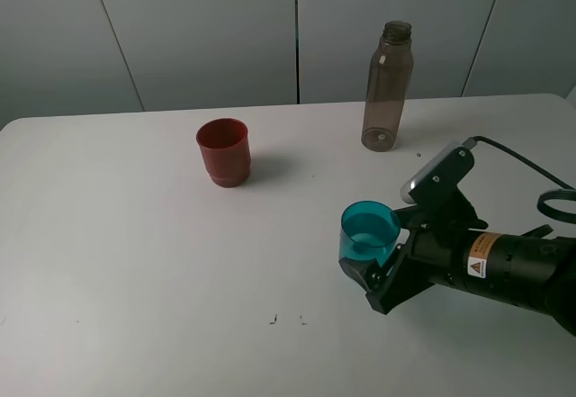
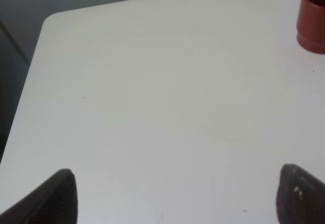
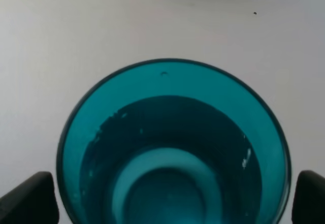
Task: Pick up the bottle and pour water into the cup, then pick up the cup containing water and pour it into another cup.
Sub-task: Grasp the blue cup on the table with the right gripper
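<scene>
Accordingly, the state of the white desk [image 1: 135, 262] was recorded as follows. The tall, slim, smoky grey-brown translucent plastic bottle [image 1: 387, 86] stood upright and uncapped close to the far edge, right of the middle. No arm was near it, which suggests the first pour was finished.

The translucent teal-blue plastic tumbler [image 1: 369, 228] was in the right half of the desk, nearer the front edge than the bottle and well apart from it. Water [image 3: 167, 148] was visible in it, roughly half full.

The right gripper [image 1: 380, 262] lay low with one finger on either side of the tumbler. The right wrist view showed bare desk between each fingertip and the wall, so the jaws were released and nothing was grasped. This placement appears intended for a side grip that keeps the tumbler upright when lifted.

The opaque dark-red ridged plastic cup [image 1: 223, 151] stood upright in the far half, left of the middle and clear of the tumbler, leaving room for the second pour.

The left gripper [image 2: 177, 196] hung over bare desk, its jaws spread and empty.
</scene>
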